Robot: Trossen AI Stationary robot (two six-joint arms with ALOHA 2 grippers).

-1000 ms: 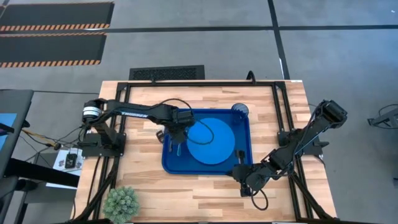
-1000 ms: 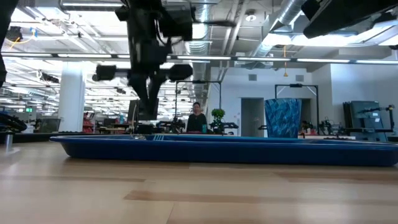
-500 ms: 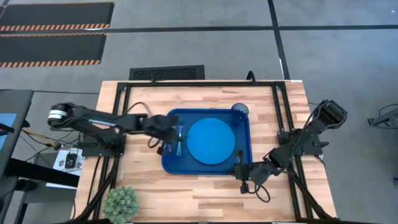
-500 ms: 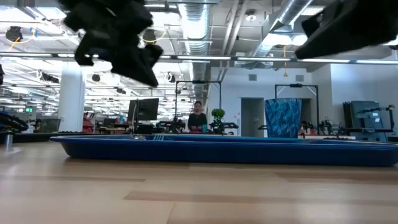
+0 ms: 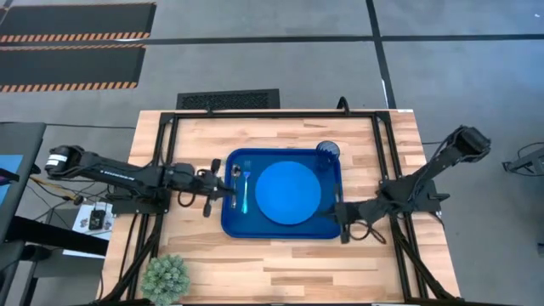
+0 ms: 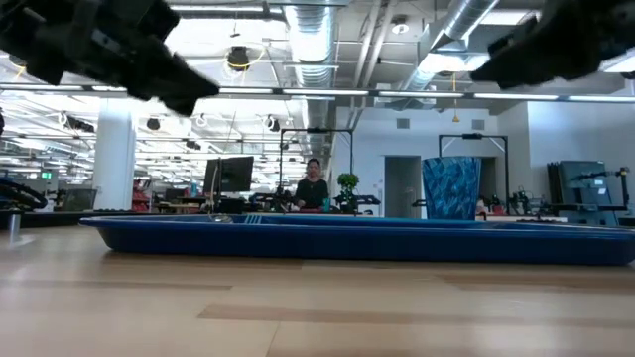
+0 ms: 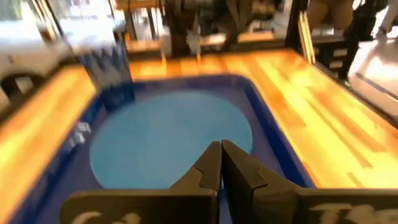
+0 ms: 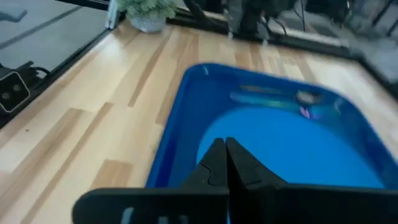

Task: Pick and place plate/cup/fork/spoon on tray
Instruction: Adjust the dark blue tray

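The dark blue tray [image 5: 229,223] lies in the middle of the table. On it lie the bright blue plate [image 5: 289,193], the teal fork [image 5: 245,192] and the silver spoon [image 5: 235,172] along its left side, and the dark blue cup [image 5: 328,150] stands in its far right corner. My left gripper [image 5: 224,189] hovers at the tray's left rim, shut and empty; its wrist view [image 7: 221,149] shows the fingers closed. My right gripper [image 5: 339,215] hovers by the tray's near right corner, shut and empty [image 8: 225,148].
A small potted plant [image 5: 165,277] stands at the table's near left corner. Bare wood lies left, right and in front of the tray. A dark frame runs along the table's sides. In the low view a person [image 6: 313,186] shows far off in the room.
My left gripper has drawn back from above the tray's left side toward the table's left edge and has risen, with the arm stretched out lower and longer. The fork stays on the tray. My right gripper has moved from in front of the tray toward its near right corner.
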